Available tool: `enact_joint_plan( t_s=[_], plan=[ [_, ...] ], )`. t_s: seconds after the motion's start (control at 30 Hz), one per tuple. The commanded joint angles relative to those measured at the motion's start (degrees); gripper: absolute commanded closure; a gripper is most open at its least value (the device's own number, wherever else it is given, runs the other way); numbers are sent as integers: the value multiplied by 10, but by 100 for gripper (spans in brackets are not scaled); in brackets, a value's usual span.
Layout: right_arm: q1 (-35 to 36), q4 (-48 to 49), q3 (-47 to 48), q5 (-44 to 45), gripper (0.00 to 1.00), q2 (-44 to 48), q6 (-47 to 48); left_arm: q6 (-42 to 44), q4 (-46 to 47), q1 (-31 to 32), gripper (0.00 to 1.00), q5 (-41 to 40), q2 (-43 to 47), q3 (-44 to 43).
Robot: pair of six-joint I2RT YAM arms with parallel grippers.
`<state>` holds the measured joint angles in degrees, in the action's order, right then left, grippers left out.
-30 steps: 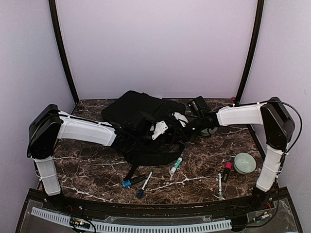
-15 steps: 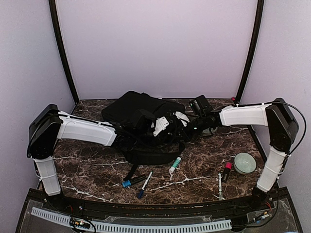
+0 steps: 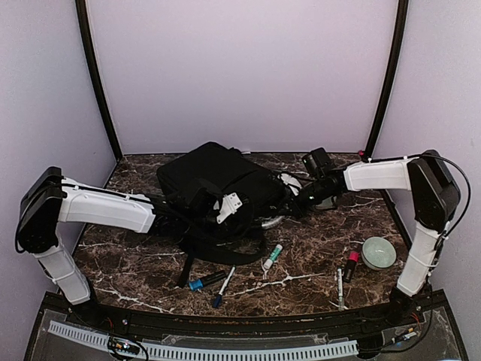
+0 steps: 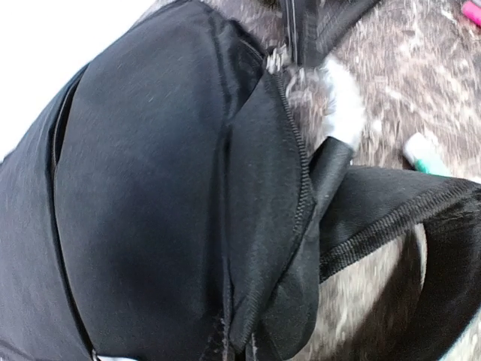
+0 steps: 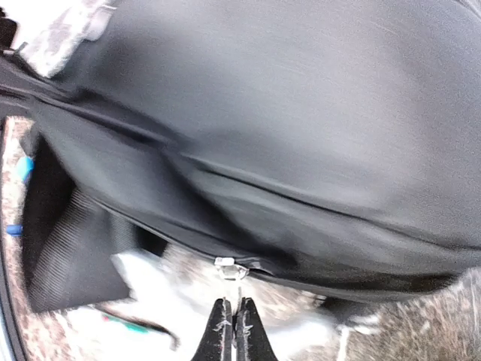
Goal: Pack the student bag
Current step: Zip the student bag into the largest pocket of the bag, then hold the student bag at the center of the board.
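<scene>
A dark marbled tabletop [image 3: 135, 263] is seen beneath everything. Near its front edge a blue-capped marker [image 3: 204, 283] and a slim pen [image 3: 223, 286] are laid just beside each other, with a white-and-green tube [image 3: 272, 256] further right. Toward the right a white pen [image 3: 340, 288], a pink-tipped stick [image 3: 351, 265] (kind not discernible) and a pale green bowl [image 3: 378, 253] are found.

Top camera overlooks whole table [image 3: 316, 256]; wrist cameras close, sharing student bag [image 4: 150, 188].

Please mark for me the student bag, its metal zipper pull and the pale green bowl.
student bag [image 3: 218, 174]: top view, on its black front panel.
zipper pull [image 5: 227, 266]: right wrist view, on the small metal slider.
bowl [image 3: 378, 253]: top view, on its bare inside.
</scene>
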<state>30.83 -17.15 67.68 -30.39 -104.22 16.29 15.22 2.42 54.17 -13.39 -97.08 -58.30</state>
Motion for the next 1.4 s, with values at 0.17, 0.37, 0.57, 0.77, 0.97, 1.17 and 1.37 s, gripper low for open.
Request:
enact_joint_plan(
  t_s=[0.17, 0.37, 0.57, 0.77, 0.97, 1.17, 1.37],
  plan=[
    [-28, 8, 45, 26, 100, -53, 19, -86, -174, -54, 100, -142, 92, 59],
    [-17, 23, 70, -8, 100, -74, 2, -111, -212, -98, 77, -145, 122, 55],
    [25, 17, 77, -24, 100, -66, 15, -81, -147, -87, 51, -24, 205, 46],
    [56, 20, 67, -48, 100, -45, 12, -73, -71, -81, 37, 93, 215, 17],
    [78, 23, 68, -79, 100, -29, -12, -73, -41, -74, 33, 145, 130, -27],
    [90, 30, 68, -99, 100, -27, -31, -55, 29, -68, 34, 163, 59, -30],
    [92, 34, 68, -102, 100, -31, -36, -10, 36, -53, 34, 143, 0, -61]
  ],
)
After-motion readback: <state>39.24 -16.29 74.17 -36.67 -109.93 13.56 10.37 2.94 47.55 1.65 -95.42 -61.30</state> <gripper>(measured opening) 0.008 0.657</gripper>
